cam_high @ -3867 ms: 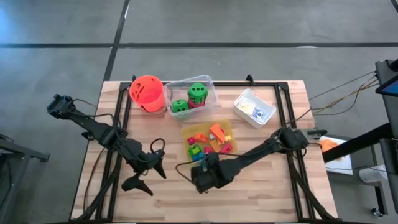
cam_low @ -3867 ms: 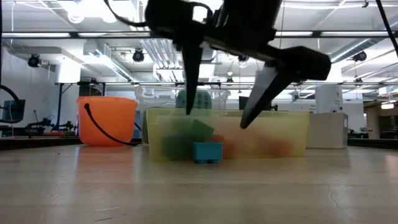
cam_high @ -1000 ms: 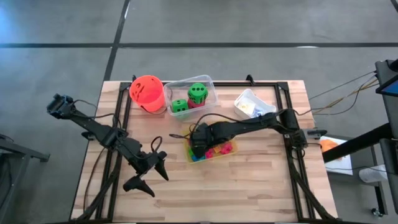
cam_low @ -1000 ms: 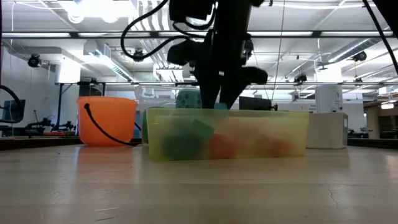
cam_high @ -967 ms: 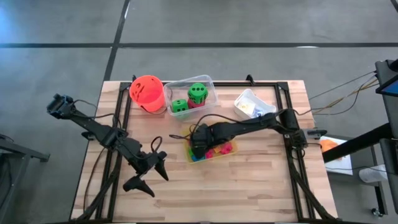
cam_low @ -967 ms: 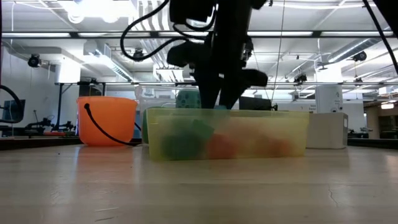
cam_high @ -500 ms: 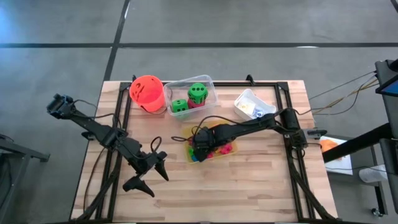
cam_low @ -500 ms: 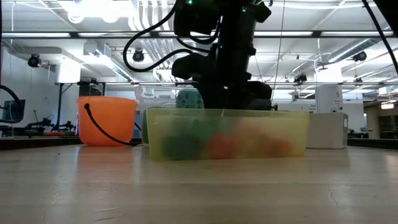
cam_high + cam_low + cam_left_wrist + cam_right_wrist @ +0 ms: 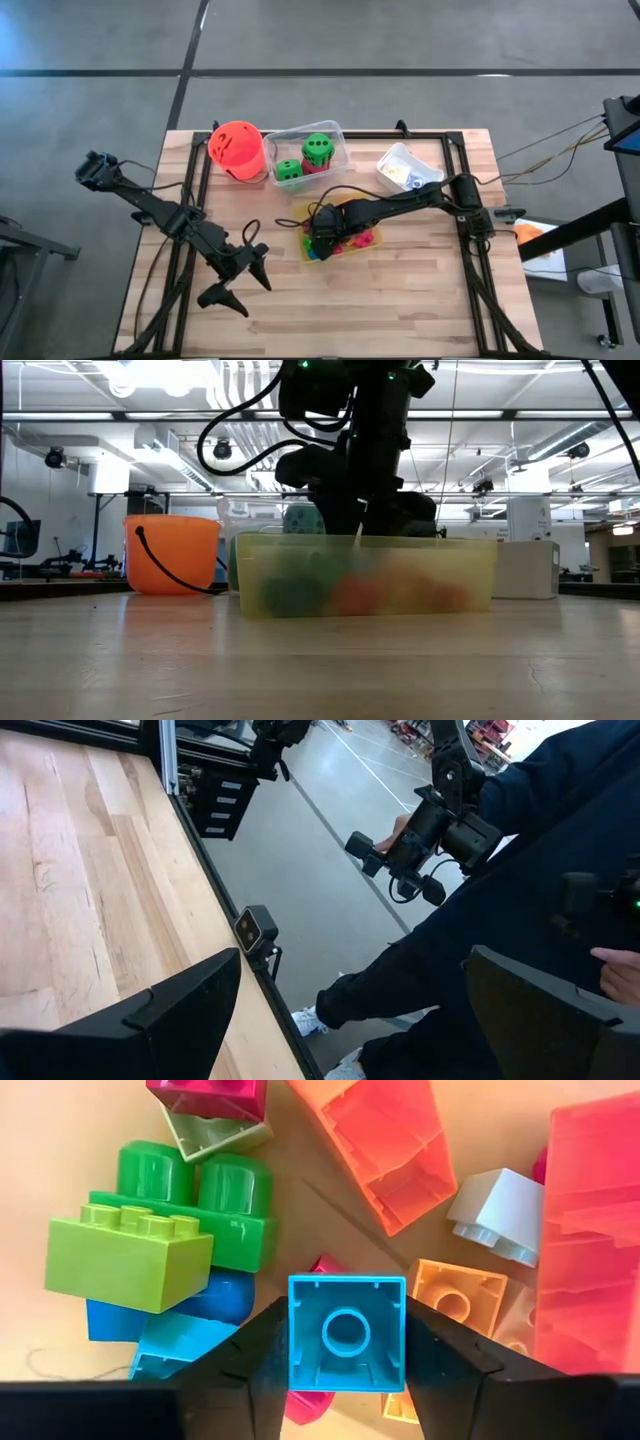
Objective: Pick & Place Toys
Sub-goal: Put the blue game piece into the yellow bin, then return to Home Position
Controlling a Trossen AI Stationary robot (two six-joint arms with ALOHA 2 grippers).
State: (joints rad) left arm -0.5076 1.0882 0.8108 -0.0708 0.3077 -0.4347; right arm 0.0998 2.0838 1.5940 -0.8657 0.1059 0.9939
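Right end effector (image 9: 347, 1342) now lower in the yellow tray (image 9: 304, 213), hollow-bottomed cyan block (image 9: 347, 1334) between its fingers.

Two dark fingers (image 9: 185, 1005) of the left gripper (image 9: 370, 1020) stand wide apart at the near edge, nothing between them. Beside one of them runs the wooden table (image 9: 80, 880), its edge lined by a dark rail (image 9: 190, 820). A small black camera (image 9: 255, 930) sits clamped at that edge. Beyond lies grey floor (image 9: 300, 850). A person in a dark sleeve (image 9: 520, 870) stands close, a hand (image 9: 395, 835) gripping a black handle (image 9: 430, 830) of another arm rig.
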